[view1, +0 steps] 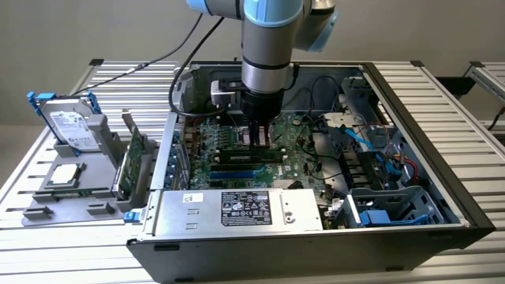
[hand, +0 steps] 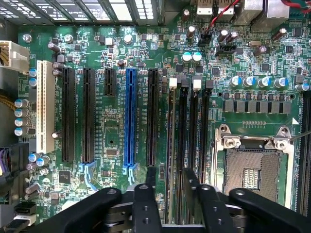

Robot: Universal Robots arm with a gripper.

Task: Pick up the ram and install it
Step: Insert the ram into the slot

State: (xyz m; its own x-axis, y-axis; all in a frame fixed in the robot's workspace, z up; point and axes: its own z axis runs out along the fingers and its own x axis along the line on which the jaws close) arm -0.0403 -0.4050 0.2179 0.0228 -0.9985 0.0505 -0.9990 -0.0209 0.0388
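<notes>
Two holders sit on the desk (view1: 465, 118): a big open computer box (view1: 236, 263) and a gray tray (view1: 47, 216).
Inside the box lies the green board (hand: 112, 141) with its long slots. The ram (view1: 251, 156) stands in one black slot, right under the tool (hand: 171, 177). The tray, on the exterior view's left, holds a hard drive (view1: 70, 127), a square silver chip (view1: 65, 173) and a bigger green card (view1: 134, 157) standing on its edge. The tool hangs low over the slots with its two fingers (hand: 146, 199) partly open, one on each side of the ram's slot. It grips nothing. I cannot tell if a finger touches the ram.
</notes>
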